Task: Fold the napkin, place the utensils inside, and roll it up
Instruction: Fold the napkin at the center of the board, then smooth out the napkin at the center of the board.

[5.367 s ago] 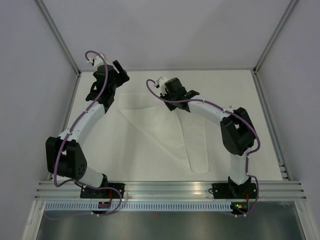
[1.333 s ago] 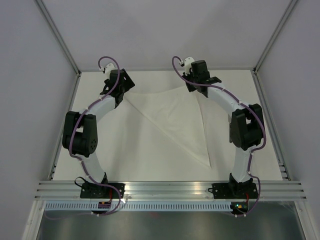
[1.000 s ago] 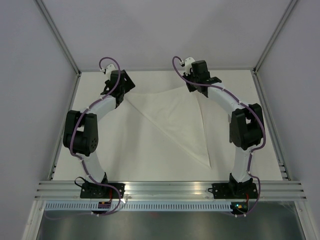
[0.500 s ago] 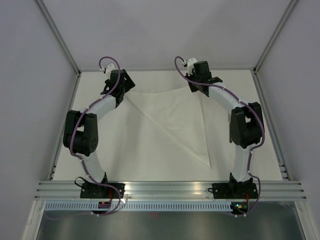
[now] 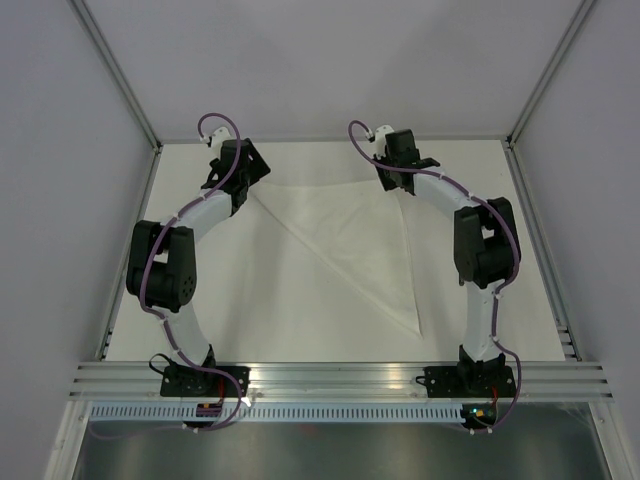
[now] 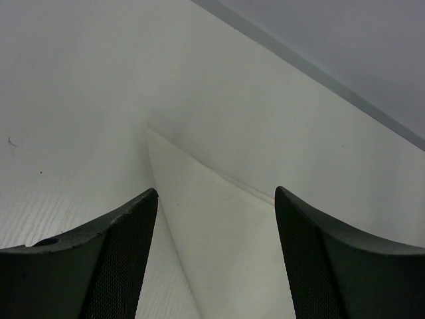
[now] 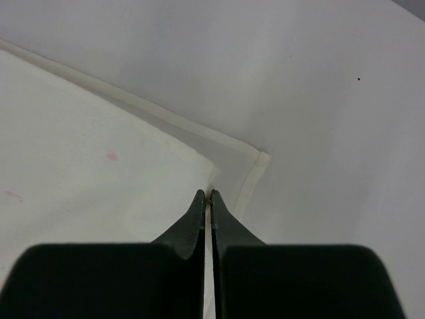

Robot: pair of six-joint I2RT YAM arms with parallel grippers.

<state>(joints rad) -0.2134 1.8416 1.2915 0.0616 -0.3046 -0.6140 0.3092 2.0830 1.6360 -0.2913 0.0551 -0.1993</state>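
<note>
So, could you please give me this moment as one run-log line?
napkin: folded into triangle | left gripper: open over its far-left corner | right gripper: shut at far-right corner | utensils: mostly hidden by right arm

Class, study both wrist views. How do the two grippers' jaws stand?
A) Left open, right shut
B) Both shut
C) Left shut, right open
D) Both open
A: the left gripper has its jaws wide apart above one corner of the napkin, while the right gripper has its jaws pressed together at the napkin's folded corner.
</note>
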